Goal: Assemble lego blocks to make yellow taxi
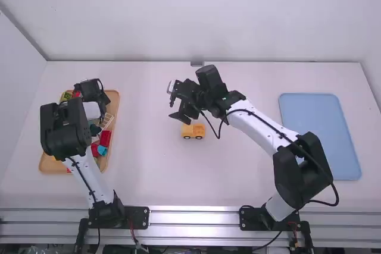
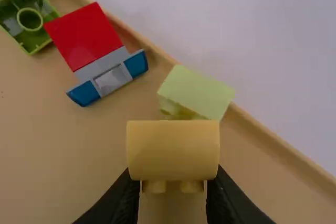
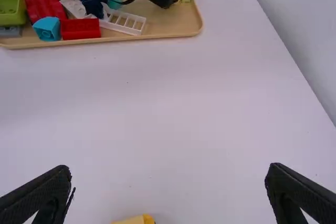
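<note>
the left gripper [image 1: 95, 91] clasped a yellow block [image 2: 173, 150], the tray [image 2: 63, 156] beneath it; the right gripper [image 1: 173, 101] gaped, a yellow car [image 1: 193, 130] near it.

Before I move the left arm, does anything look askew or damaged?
One small oddity: a green block lies in the wooden tray with its hollow underside up. Otherwise nothing stands out: the yellow block sits straight in the left tool, and the toy car rests on its wheels.
</note>
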